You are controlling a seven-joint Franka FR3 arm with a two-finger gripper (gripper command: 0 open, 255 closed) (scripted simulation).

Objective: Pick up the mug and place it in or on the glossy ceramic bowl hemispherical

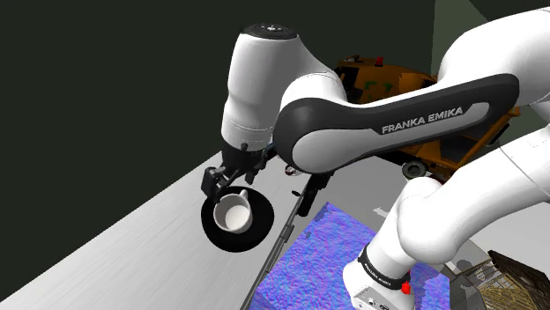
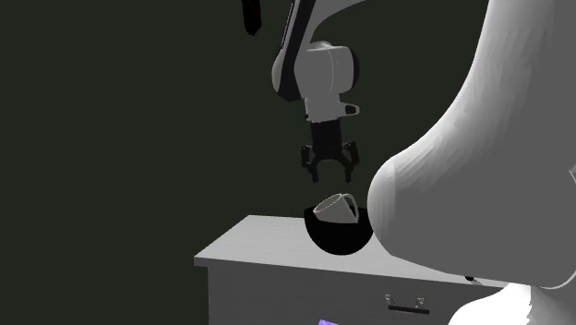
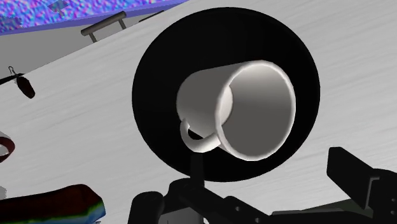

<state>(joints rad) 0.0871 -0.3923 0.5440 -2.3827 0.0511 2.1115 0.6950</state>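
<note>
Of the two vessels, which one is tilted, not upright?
The white mug, leaning inside the black bowl; the bowl itself sits upright.

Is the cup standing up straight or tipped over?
Tipped. The mug leans on its side inside the black bowl, mouth slanted, not level.

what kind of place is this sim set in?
Probably a room in a home: a pale cabinet with a drawer handle, a blue-purple patterned rug beside it, and a white mug in a black bowl on top.
</note>
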